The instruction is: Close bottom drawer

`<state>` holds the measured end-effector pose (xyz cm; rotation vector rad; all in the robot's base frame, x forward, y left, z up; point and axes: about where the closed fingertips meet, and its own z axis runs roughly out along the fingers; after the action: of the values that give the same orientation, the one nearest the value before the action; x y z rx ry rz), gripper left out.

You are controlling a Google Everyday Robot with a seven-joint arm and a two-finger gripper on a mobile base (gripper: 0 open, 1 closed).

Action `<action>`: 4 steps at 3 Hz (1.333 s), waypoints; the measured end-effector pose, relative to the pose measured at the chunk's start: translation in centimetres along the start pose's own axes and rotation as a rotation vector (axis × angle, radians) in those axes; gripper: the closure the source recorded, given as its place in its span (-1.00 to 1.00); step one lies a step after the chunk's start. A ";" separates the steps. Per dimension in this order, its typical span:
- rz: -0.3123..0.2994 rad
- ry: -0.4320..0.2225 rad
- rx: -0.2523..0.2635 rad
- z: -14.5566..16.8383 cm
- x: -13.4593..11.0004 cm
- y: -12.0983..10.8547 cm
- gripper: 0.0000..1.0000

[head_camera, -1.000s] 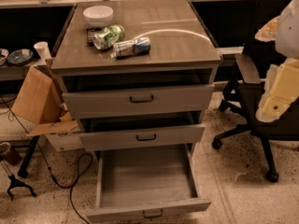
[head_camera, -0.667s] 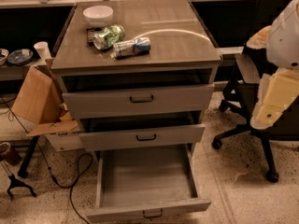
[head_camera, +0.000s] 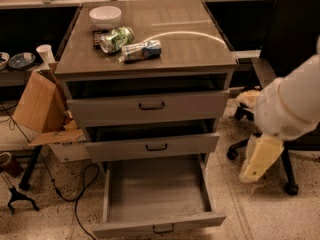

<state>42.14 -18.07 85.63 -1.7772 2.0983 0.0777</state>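
The bottom drawer point(head_camera: 157, 194) sits at six o'clock in the view, pulled far out from the cabinet point(head_camera: 200, 54), so that its wide flat tray lies bare and its narrow front panel with the small dark handle point(head_camera: 163, 228) nearly meets the lower edge. Above it, the middle drawer point(head_camera: 190, 143) and the top drawer point(head_camera: 190, 104) each stand a little ajar (neither is the job here).

The gripper point(head_camera: 260, 159) hangs at about four o'clock, pale and pointing down at the floor off the drawer's right side, apart from it and in front of the office chair point(head_camera: 295, 29). It is spread wide open.

By my reading this is the approach step: nothing touches the drawer yet, and none of the closing is done. The next move calls for bringing the gripper round toward six o'clock, to the outer face of the front panel, near the handle and low enough to meet that narrow front, then pushing straight toward twelve o'clock along the runners. A push off-centre, from the right corner, might skew the tray and make it bind.
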 end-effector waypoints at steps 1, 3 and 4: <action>0.075 -0.056 -0.092 10.0 3.2 3.3 -1.00; 0.268 -0.163 -0.212 28.9 10.0 10.0 -1.00; 0.314 -0.198 -0.197 32.5 10.4 10.1 -1.00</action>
<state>39.52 -16.53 50.21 -1.4545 2.2646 0.5396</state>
